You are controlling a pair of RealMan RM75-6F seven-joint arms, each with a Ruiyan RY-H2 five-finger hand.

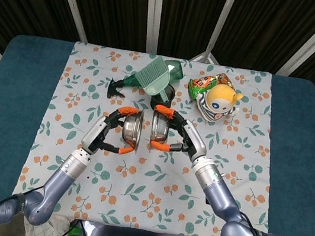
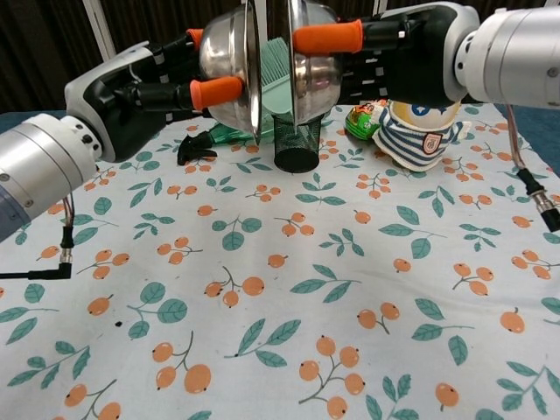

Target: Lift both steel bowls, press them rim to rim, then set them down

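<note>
Two steel bowls hung above the bench, just in front of the mesh cup (image 2: 296, 144), rims facing with a gap between. The left hand (image 2: 149, 83) gripped the left bowl (image 2: 229, 61); the right hand (image 2: 385, 57) gripped the right bowl (image 2: 313, 66). Rigid, light and slick, they seemed best held across the rim and back.

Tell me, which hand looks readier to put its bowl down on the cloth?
Probably neither: the left hand and right hand each hold a steel bowl up on edge at similar height, rims apart, bare cloth below both.
</note>
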